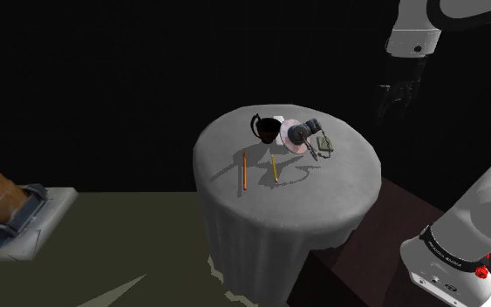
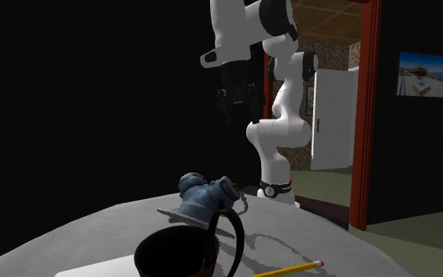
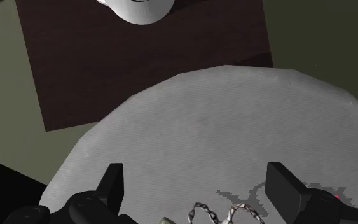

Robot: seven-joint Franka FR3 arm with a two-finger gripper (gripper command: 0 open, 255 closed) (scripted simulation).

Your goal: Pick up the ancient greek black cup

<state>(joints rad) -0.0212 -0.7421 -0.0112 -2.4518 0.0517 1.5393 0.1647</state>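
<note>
The black cup [image 1: 267, 129] with one tall looped handle stands upright near the far side of a round table [image 1: 322, 196] draped in grey cloth. In the second exterior view the cup [image 2: 182, 253] is in the foreground with its handle [image 2: 236, 230] rising beside it. My gripper [image 1: 395, 106] hangs high in the air, off past the table's rim toward the shoulder view's right, well apart from the cup. In the wrist view the gripper [image 3: 198, 188] is open, its fingers [image 3: 112, 184] wide apart with nothing between them, looking down on the grey cloth [image 3: 222, 121].
Beside the cup lies a blue-grey camera-like object [image 1: 304, 133] on a pale disc, with a small chain [image 3: 225, 213] and a greenish item [image 1: 324, 144] close by. Two pencils [image 1: 244, 171] lie nearer the front. The dark brown stand [image 3: 139, 63] adjoins the table. Black area surrounds.
</note>
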